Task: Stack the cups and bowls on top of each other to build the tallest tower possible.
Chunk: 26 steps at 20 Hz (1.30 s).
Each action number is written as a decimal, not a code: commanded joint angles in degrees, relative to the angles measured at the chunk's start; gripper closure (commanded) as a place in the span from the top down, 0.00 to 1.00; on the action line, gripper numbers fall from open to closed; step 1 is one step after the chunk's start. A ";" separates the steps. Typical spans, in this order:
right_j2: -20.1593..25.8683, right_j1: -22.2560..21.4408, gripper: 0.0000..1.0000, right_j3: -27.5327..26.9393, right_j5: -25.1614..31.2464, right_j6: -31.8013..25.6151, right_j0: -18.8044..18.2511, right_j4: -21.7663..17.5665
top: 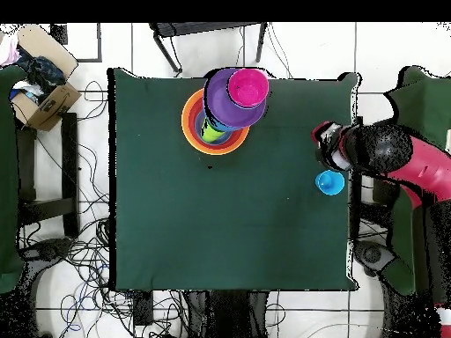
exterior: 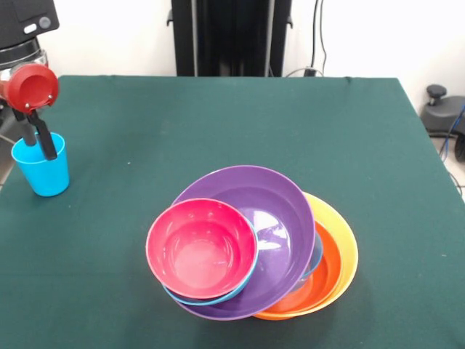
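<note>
The light blue cup (exterior: pixel 42 169) stands upright at the table's left edge; in the overhead view (top: pixel 330 182) it is near the right edge. My gripper (exterior: pixel 41 144) hangs higher than the cup's rim, also seen in the overhead view (top: pixel 328 164). The tower (exterior: pixel 254 247) is a tilted pile. A pink-red bowl (exterior: pixel 202 247) sits in a blue bowl (exterior: pixel 211 299). Both rest in the purple bowl (exterior: pixel 280 211), over an orange bowl (exterior: pixel 325 280) and a yellow bowl (exterior: pixel 347 251). The lime green cup (top: pixel 210 132) shows only from overhead, under the purple bowl.
The green table (exterior: pixel 218 131) ends close to the blue cup's left. A black stand (exterior: pixel 231 36) stands behind the far edge. A cardboard box (top: pixel 44 88) and cables lie on the floor beside the table.
</note>
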 commanded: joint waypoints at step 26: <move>3.42 6.12 1.00 4.28 -3.26 -14.12 -1.08 -7.05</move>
